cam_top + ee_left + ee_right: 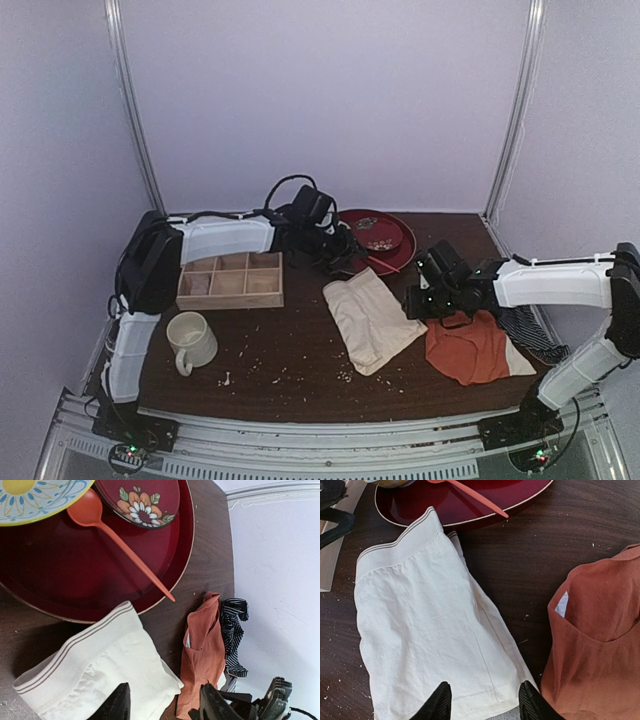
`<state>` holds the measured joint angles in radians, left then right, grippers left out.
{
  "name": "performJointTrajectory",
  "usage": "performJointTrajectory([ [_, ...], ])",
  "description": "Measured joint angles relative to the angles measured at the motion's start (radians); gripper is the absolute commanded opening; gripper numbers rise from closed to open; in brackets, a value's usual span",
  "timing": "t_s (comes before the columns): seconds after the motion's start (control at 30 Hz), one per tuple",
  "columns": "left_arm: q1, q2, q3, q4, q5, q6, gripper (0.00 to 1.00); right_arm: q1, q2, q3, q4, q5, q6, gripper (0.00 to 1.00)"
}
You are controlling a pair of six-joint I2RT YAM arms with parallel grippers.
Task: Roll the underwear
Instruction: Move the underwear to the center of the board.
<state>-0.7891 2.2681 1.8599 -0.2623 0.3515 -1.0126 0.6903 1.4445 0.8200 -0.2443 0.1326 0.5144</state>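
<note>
- Top external view: one mug [191,340] stands nearest, front left. One orange-red garment [468,348] lies front right, touching one striped cloth [530,330].
- One underwear [370,320] lies flat mid-table.
- Right arm reaches left and low. Right gripper [482,702] is beside the underwear's right edge, fingers apart, holding nothing.
- One wooden divider box [231,279] sits left.
- Left arm extends rightward. Left gripper [165,705] is near the waistband end, fingers apart.
- Farthest: one red tray [75,565] carries one orange spoon [120,545], one floral dish [142,500] and one yellow-blue dish [35,497].

dark table [290,352], underwear [370,320], mug [192,340], red tray [402,250], maybe crumbs [345,377]
</note>
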Motion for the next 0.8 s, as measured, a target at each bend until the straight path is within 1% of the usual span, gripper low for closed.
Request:
performJointTrajectory([
  [0.2, -0.01, -0.035, -0.109, 0.003, 0.0, 0.021, 0.6, -0.071, 0.103, 0.062, 0.011, -0.054, -0.045, 0.43],
  [0.27, -0.021, -0.035, -0.151, -0.001, 0.0, 0.027, 0.57, -0.095, 0.136, 0.076, 0.015, -0.079, -0.053, 0.42],
  [0.37, -0.046, -0.035, -0.192, -0.011, 0.0, 0.029, 0.56, -0.112, 0.171, 0.09, 0.024, -0.114, -0.069, 0.42],
  [0.57, -0.085, -0.035, -0.2, -0.086, -0.034, 0.03, 0.54, -0.114, 0.199, 0.092, 0.027, -0.16, -0.089, 0.42],
  [0.7, -0.082, -0.035, -0.2, -0.198, -0.099, 0.045, 0.55, -0.114, 0.203, 0.092, 0.028, -0.178, -0.092, 0.43],
  [0.8, -0.08, -0.035, -0.197, -0.232, -0.124, 0.056, 0.56, -0.114, 0.201, 0.085, 0.035, -0.185, -0.092, 0.43],
])
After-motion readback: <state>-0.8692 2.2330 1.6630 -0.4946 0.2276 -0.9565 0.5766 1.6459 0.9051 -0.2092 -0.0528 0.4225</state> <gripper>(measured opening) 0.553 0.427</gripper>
